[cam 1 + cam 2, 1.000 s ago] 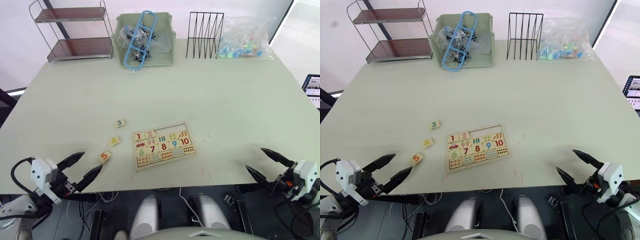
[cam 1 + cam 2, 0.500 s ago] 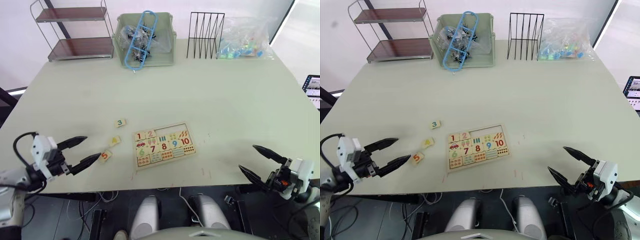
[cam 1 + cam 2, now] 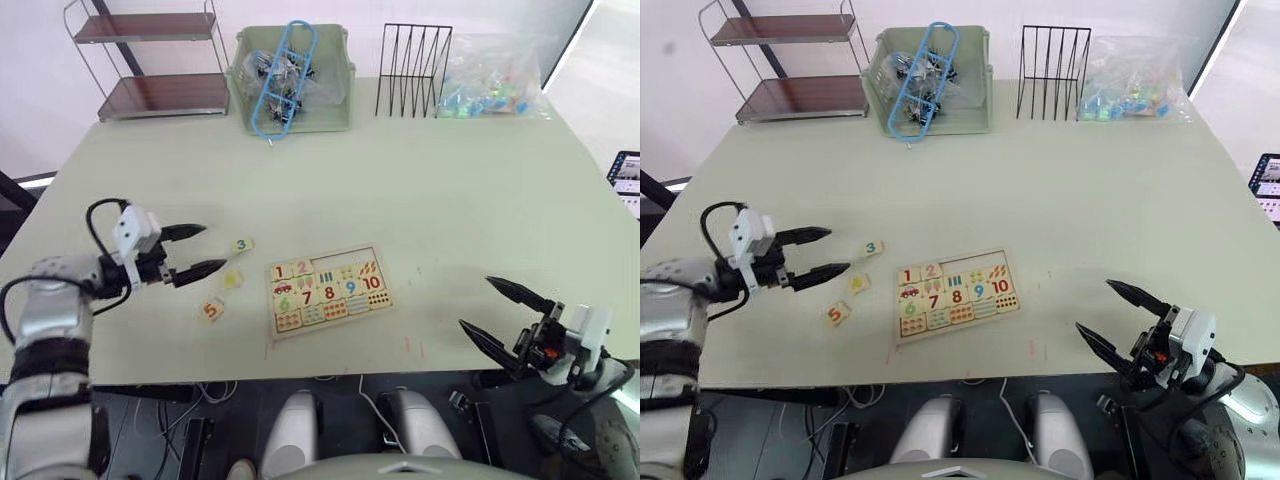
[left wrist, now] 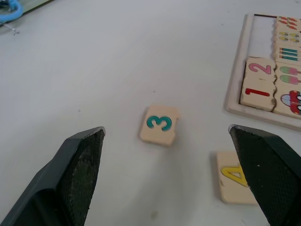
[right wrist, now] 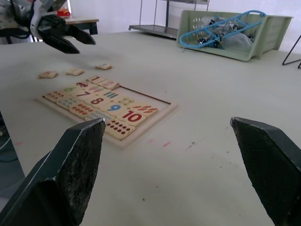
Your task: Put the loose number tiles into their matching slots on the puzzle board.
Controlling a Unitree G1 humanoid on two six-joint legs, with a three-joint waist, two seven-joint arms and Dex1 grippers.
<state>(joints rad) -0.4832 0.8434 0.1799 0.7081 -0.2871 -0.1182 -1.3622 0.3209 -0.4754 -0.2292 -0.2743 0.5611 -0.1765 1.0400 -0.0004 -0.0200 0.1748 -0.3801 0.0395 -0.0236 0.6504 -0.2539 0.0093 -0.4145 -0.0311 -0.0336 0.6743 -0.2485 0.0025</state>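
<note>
left hand (image 3: 205, 250) hovers over the table (image 3: 450, 190) with its two black fingers spread wide and nothing between them, its tips just short of the 3 tile (image 3: 241, 245), on the side away from the puzzle board (image 3: 327, 290). in the left wrist view the 3 tile (image 4: 160, 125) lies flat between the two fingers, apart from both.

the puzzle board lies flat near the table's front edge, slightly turned. its far row holds the 1 and 2 tiles at the end nearest the left hand; the slots (image 3: 343, 257) beyond them along that far edge show bare pale wood. the rest of the board is filled with picture tiles, the numbers 6 to 10 and dot tiles.

three loose tiles lie on the table beside the board, on the left hand's side: the 3 tile farthest from the front edge, the yellow 4 tile (image 3: 233, 280) close to the board's corner, and the orange 5 tile (image 3: 211, 310) nearest the front edge. none touches the board.

right hand (image 3: 495, 315) hangs at the table's front edge, well apart from the board on its opposite side, its fingers also wide and empty.
</note>
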